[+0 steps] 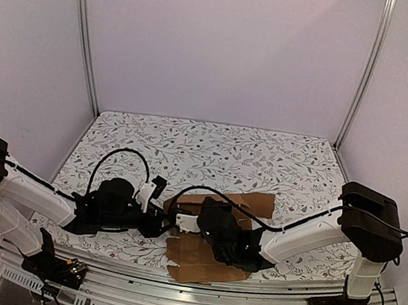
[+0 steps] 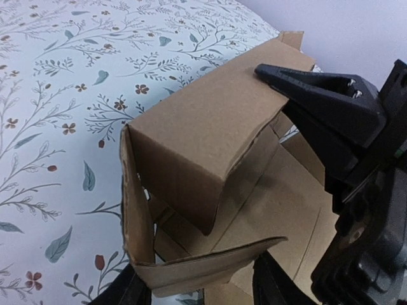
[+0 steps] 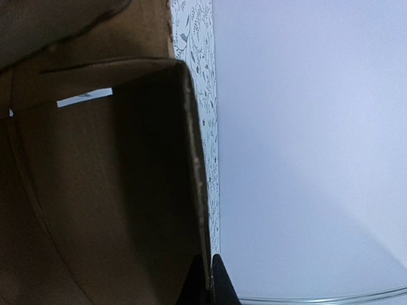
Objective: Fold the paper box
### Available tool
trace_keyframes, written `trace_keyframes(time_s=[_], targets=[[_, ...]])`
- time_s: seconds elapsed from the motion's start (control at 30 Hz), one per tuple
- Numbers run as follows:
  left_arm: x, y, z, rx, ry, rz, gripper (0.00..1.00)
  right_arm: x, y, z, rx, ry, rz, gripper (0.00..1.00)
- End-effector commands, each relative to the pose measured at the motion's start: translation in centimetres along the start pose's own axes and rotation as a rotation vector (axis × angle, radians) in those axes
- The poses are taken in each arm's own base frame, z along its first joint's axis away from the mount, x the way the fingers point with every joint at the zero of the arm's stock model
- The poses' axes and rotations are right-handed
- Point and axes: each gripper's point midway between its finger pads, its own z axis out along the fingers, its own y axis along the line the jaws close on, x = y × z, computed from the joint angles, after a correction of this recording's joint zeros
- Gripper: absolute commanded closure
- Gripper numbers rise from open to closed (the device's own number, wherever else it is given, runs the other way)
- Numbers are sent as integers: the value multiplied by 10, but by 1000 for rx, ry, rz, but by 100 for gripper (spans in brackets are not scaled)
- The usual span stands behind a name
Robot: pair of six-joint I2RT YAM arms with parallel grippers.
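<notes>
Right gripper (image 3: 210, 279) first: its jaws look pinched shut on the top edge of a raised side wall (image 2: 191, 140) of the paper box (image 1: 204, 269), the board running straight down to six o'clock in its own camera. Left gripper (image 2: 203, 286) is half open, fingers (image 2: 130, 289) apparently closed on a corner flap (image 2: 210, 262) lying across the gap. The box sits at six o'clock on the floral table (image 1: 212, 150), just ahead of my bases. I judge I'm mid-fold, standing a side wall up (the near panels lie flat). Next calls for tucking that flap inward while the wall is held upright. Only the left wrist view shows flap and crease; overhead, my arms cover both.
</notes>
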Motion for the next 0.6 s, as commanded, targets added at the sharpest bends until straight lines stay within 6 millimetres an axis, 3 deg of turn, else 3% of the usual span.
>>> trace_keyframes(time_s=[0.0,0.3,0.57], targets=[[2,-26,-3,77,20,29,52,-7,-25,-8,-6,-42,95,100],[-14,-32,-11,84,-10,61,63,-11,-23,-15,-134,-80,113,92],[-22,-36,-18,89,-33,70,66,-17,-26,-18,-198,-87,145,87]])
